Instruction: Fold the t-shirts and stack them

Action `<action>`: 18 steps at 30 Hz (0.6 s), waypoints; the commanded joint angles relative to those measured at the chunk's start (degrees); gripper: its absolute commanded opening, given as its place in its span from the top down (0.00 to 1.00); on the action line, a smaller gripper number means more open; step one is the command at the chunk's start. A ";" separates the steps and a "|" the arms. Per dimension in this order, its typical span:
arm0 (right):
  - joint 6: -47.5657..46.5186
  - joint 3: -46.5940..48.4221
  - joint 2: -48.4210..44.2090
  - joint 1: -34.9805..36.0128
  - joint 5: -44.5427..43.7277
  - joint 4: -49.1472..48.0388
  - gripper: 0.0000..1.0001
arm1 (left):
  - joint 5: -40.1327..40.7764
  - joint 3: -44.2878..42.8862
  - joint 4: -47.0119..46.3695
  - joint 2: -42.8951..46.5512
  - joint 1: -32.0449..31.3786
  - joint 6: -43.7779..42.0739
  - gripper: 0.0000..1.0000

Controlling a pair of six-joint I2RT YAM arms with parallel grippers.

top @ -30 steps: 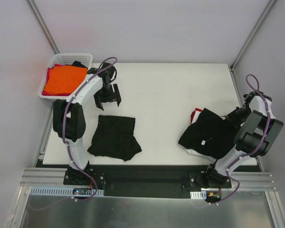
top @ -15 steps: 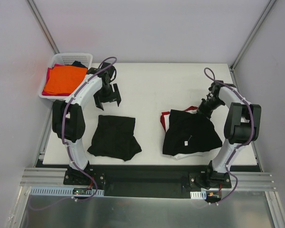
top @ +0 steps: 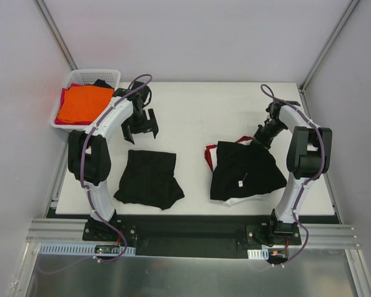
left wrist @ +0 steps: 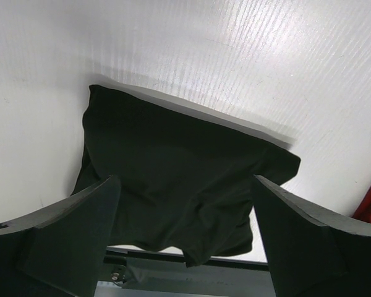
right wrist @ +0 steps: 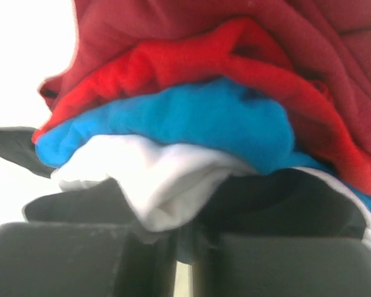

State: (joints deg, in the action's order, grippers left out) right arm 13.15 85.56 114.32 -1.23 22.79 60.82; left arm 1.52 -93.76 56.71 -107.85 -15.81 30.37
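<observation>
The right hand [top: 263, 135] is closed on the far edge of a pile of shirts [top: 244, 172] lying on the tabletop [top: 204, 111]. The left hand [top: 140, 125] hangs open above the tabletop, just beyond a folded black shirt [top: 149, 178].

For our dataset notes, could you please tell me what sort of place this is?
Likely a robotics lab cell: plain white panels enclose the table, and the left arm and right arm are mounted on an aluminium rail.
</observation>
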 commanded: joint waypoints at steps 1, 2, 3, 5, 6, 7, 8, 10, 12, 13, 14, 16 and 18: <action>-0.48 0.67 -2.77 0.70 -6.35 -10.54 0.64 | 0.24 0.24 0.95 2.38 -0.62 -0.22 0.01; -0.75 0.23 -5.14 0.71 -5.31 -11.59 0.55 | 0.67 -0.02 1.04 2.99 -0.62 -0.31 0.01; -1.10 -0.47 -8.29 0.79 -4.77 -12.38 0.45 | 1.37 -0.55 1.30 3.61 -0.62 -0.40 0.01; -2.24 0.30 -15.95 1.15 -3.46 -12.74 0.16 | 4.26 -3.44 3.05 5.11 -0.54 0.65 0.01; -2.51 2.22 -17.80 1.15 -2.32 -12.74 0.08 | 4.89 -4.23 4.62 5.37 -0.62 1.18 0.01; -2.95 3.46 -20.08 1.15 -1.00 -12.74 0.04 | 5.33 -4.59 4.73 6.33 -0.54 2.05 0.01; -3.13 4.34 -20.63 1.15 2.67 -13.09 0.04 | 5.51 -4.25 4.81 7.21 -0.53 2.67 0.01; -3.22 7.58 -19.76 3.77 5.77 -11.61 0.04 | 5.43 -1.89 4.29 9.84 -0.53 4.86 0.01; -4.18 8.22 -17.56 6.14 7.36 -9.41 0.04 | 2.98 0.32 3.85 11.25 -0.18 5.84 0.01; -4.62 7.70 -17.12 9.03 6.93 -9.31 0.04 | 1.92 2.94 3.59 12.65 -0.01 6.62 0.01; -4.97 7.17 -16.25 10.54 5.79 -9.05 0.04 | 1.30 4.44 3.15 13.54 0.17 7.07 0.01; -5.32 6.29 -15.54 14.48 5.78 -9.31 0.04 | 0.42 9.00 2.97 16.44 0.17 7.77 0.01; -5.24 4.71 -14.57 16.95 5.60 -9.66 0.04 | 0.85 12.18 2.97 20.29 0.34 8.04 0.01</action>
State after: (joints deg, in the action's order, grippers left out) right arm 9.67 93.12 96.55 10.17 26.74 49.25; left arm 3.53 -87.50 57.89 -93.43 -15.73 35.66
